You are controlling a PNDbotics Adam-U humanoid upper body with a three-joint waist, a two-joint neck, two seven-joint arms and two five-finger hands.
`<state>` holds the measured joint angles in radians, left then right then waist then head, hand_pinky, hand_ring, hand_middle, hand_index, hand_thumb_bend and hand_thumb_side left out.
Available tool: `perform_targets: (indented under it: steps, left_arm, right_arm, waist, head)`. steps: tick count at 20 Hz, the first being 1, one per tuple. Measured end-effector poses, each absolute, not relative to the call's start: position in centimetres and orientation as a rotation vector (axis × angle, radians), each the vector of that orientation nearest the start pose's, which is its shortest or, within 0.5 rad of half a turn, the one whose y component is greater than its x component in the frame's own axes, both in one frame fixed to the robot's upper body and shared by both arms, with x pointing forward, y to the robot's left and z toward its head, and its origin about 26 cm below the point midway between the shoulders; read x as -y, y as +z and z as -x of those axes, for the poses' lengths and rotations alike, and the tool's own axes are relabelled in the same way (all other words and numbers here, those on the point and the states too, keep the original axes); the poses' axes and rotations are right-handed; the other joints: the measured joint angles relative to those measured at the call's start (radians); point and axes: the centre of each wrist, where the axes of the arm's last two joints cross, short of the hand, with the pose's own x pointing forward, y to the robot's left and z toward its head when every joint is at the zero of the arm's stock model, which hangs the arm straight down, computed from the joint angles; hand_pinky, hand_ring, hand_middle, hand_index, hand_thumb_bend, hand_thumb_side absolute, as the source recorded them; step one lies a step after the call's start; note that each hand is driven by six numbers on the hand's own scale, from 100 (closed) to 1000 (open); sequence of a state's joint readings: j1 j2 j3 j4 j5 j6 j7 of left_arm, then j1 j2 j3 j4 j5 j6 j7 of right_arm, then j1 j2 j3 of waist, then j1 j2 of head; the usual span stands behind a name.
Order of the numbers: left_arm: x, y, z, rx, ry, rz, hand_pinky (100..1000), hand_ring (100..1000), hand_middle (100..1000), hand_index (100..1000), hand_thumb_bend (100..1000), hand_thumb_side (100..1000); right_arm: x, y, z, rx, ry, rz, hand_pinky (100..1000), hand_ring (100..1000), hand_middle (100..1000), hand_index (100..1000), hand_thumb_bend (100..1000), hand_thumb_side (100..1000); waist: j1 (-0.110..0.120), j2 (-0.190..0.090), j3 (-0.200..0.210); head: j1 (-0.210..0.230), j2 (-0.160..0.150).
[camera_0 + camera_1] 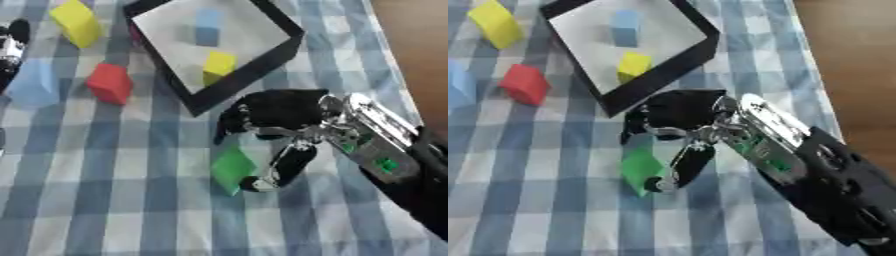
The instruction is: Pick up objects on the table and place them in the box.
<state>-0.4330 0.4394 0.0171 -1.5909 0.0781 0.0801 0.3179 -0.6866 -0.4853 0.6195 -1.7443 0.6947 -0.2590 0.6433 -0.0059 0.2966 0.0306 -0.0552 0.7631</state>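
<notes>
Two blocks (218, 66), seemingly, inside box (282, 52)

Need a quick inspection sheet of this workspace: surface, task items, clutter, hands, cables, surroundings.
Surface: blue-and-white checked tablecloth.
Job's things: box with black rim holds a blue block and a yellow block; outside it lie a green block, red block, light blue block and large yellow block.
Clutter: nothing seen.
Hands: right hand curled at the green block; left hand at the left edge, fingers unclear.
Cables: nothing seen.
Surroundings: brown floor to the right.
</notes>
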Motion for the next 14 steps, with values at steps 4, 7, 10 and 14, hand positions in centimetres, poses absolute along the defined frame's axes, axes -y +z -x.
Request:
perform_targets:
  steps: [4, 7, 10, 14]
  left_arm:
    - [-30.8, 16.6, -36.6, 1.973, -0.023, -0.461, 570, 707, 658, 767, 606, 496]
    - [-30.8, 16.6, -36.6, 1.973, -0.023, -0.461, 570, 707, 658, 767, 607, 497]
    - [-30.8, 16.6, -36.6, 1.972, -0.023, -0.46, 570, 707, 658, 767, 607, 497]
    - [-30.8, 16.6, -36.6, 1.972, -0.024, -0.459, 570, 707, 658, 767, 606, 497]
  right_arm:
    - [13.3, 18.0, -34.0, -1.976, -2.761, -0.447, 873, 819, 758, 809, 376, 433]
    - [13.4, 17.6, -34.3, -1.968, -2.77, -0.433, 874, 820, 759, 810, 400, 455]
    - [13.4, 17.6, -34.4, -1.958, -2.763, -0.423, 873, 820, 758, 810, 408, 470]
    - [13.3, 17.4, -34.5, -1.948, -2.77, -0.402, 870, 810, 738, 791, 420, 519]
  waist:
    - [0.0, 0.0, 0.0]
    - [0.0, 0.0, 0.0]
    - [0.0, 0.0, 0.0]
    - [0.0, 0.0, -0.002]
  head:
    - [0.0, 0.0]
    - [0.0, 0.0]
    - [0.0, 0.0]
    - [0.0, 0.0]
